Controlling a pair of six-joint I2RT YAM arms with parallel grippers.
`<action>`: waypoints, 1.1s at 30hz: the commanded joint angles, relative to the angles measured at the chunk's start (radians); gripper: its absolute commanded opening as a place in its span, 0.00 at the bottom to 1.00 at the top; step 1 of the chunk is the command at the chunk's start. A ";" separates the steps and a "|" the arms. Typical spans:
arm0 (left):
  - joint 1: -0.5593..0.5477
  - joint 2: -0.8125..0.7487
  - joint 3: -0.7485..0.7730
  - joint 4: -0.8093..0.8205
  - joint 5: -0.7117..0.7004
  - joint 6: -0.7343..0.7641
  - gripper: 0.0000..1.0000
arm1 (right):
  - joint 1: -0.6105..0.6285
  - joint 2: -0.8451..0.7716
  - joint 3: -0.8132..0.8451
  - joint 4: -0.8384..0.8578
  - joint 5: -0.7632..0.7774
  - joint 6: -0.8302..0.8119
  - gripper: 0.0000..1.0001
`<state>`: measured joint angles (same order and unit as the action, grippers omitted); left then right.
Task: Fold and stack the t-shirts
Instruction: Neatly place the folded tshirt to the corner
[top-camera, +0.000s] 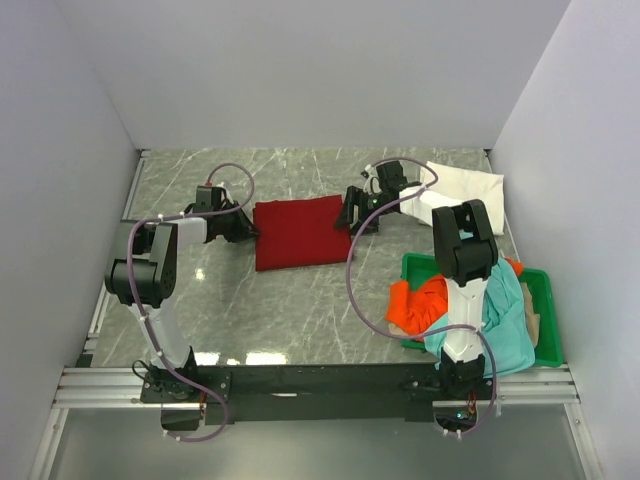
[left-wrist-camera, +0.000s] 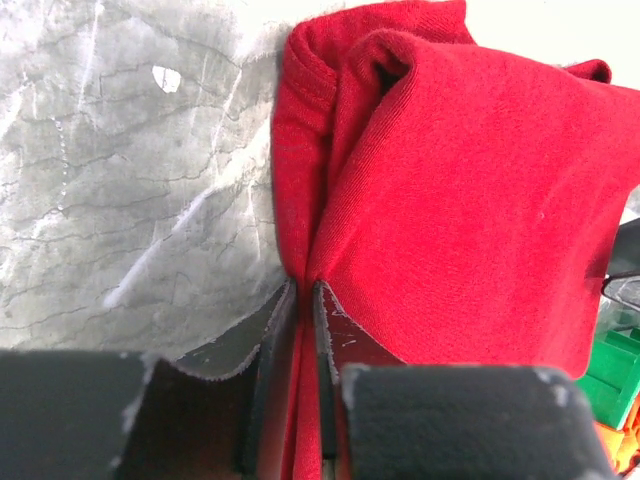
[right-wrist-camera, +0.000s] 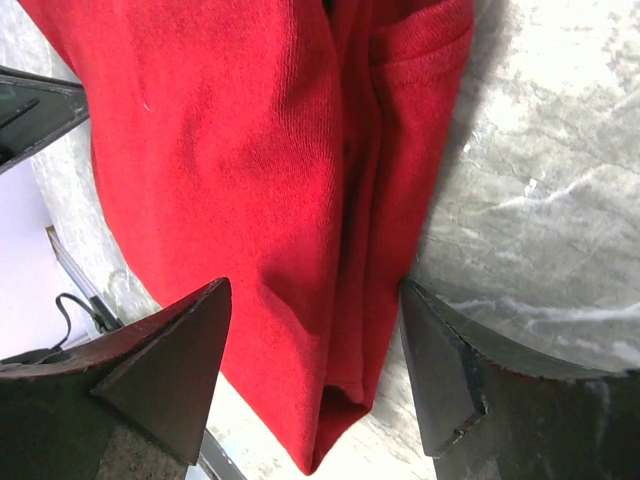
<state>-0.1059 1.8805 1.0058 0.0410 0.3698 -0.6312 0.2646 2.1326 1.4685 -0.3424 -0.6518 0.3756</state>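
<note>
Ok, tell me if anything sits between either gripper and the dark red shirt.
Nothing visible does. The left gripper is shut on the dark red shirt at its left edge, with cloth pinched between its jaws. The right gripper is open, its fingers straddling the shirt's right edge with only cloth between them.

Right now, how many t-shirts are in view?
5: the dark red t-shirt mid-table, the white t-shirt far right, the orange t-shirt and the teal t-shirt draped over the green tray near right, and a beige t-shirt in that tray. More may hide beneath.
</note>
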 joint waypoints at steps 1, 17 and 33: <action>-0.003 0.042 -0.036 -0.047 -0.006 0.025 0.19 | 0.021 0.073 -0.028 -0.009 0.080 -0.014 0.75; -0.006 0.032 -0.045 -0.012 0.030 0.014 0.19 | 0.093 0.104 0.070 -0.087 0.162 -0.003 0.22; -0.008 -0.093 0.008 -0.095 0.027 -0.002 0.55 | 0.055 0.024 0.326 -0.455 0.566 -0.234 0.00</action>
<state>-0.1127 1.8347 0.9936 0.0032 0.4191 -0.6483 0.3470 2.1941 1.7287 -0.6590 -0.2497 0.2420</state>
